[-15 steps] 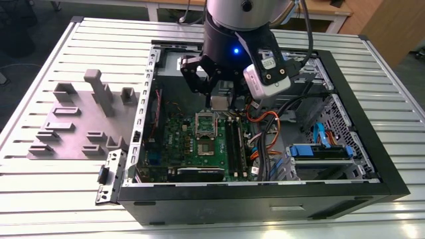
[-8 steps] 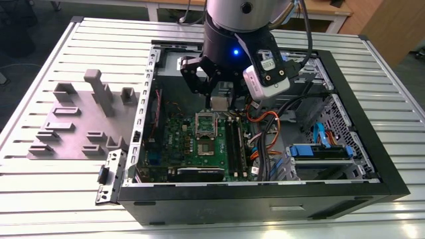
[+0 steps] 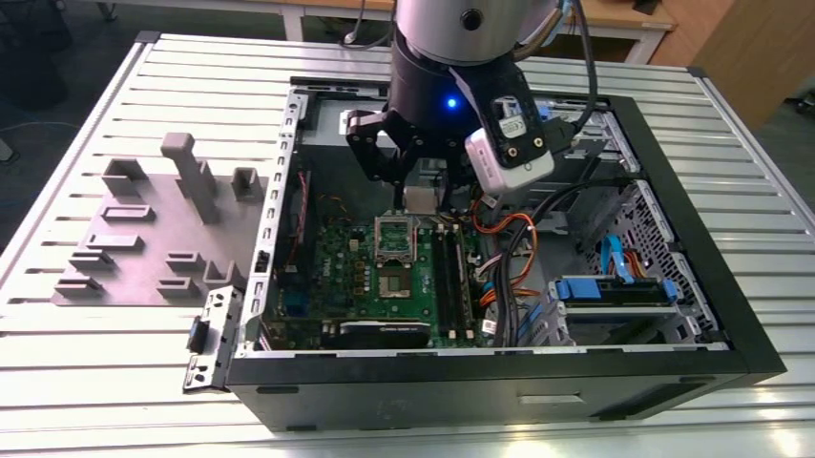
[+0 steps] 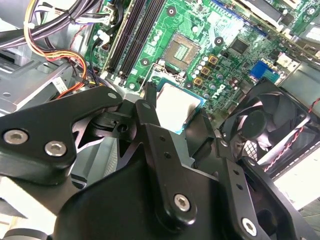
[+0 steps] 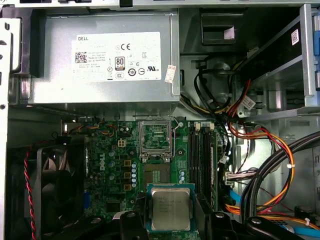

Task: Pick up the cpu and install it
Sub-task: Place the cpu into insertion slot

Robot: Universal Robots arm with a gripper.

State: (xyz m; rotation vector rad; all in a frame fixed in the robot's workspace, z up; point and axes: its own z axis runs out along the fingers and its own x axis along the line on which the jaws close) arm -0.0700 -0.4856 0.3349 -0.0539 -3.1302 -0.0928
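My gripper (image 5: 172, 224) is clamped on the cpu (image 5: 171, 209). The black fingers (image 5: 131, 222) press its opposite edges, and the silvery top faces up and looks level. In the exterior view I hang in the upper middle of the frame, inside the open computer case (image 3: 510, 391) and well above the green motherboard (image 3: 338, 272), with the chip off the board.

In both wrist views the socket (image 5: 157, 172) shows just beyond the chip's far edge, which I take to mean I am hovering close to over it. The silver frame (image 5: 156, 136) beside it stands open, so the way down looks free.

Doing this step well is a matter of alignment, not force. I should keep the chip flat, square its edges to the socket's edges, and match its orientation before lowering. I cannot make out notches or a corner mark from here, so I would not trust orientation by eye alone. The descent should be straight and slow, because sliding sideways on contact could bend the socket's contacts. The grip should stay light on the rim, and I should let go only once the chip sits flush.

Just beside the socket run the memory slots (image 5: 202, 155). Farther out lie the orange and black cables (image 5: 260, 150) and the fan (image 5: 55, 185). My fingers need to stay clear of all three.
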